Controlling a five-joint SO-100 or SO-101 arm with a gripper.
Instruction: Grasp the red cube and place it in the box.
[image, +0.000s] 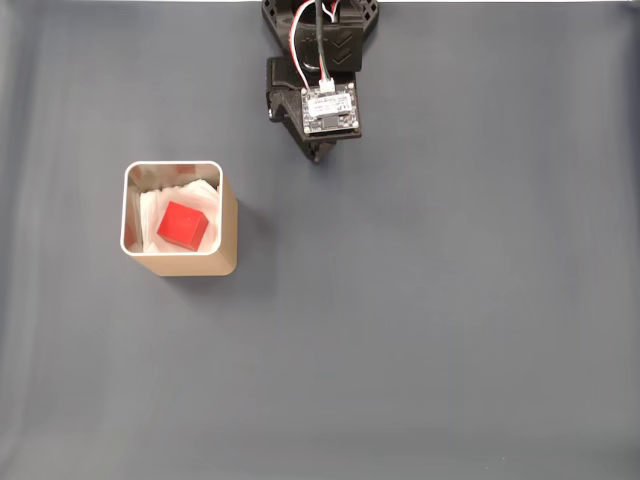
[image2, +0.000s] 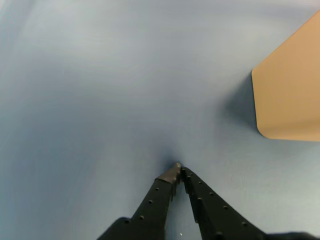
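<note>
In the fixed view, the red cube (image: 182, 224) lies inside the box (image: 228, 230), at the left middle of the frame, and it rests on the white paper (image: 150, 208) that lines the bottom. So the task looks finished, judging from how things lie. The arm (image: 318, 70) is at the top centre of the frame, well apart from the box.

In the wrist view, the gripper (image2: 178, 170) comes in from the lower edge, and its two black fingers meet at the tips with nothing between them, so the jaws are clenched and empty. The tips point down at the grey-blue cloth (image2: 100, 100). A tan side of the box shows at the right edge of this view.

Not much can go wrong now. The tips seem near the cloth, so a lower move could drag it and make folds. If the arm swings toward the left of the fixed view, it could push the light box and tip the cube out.
</note>
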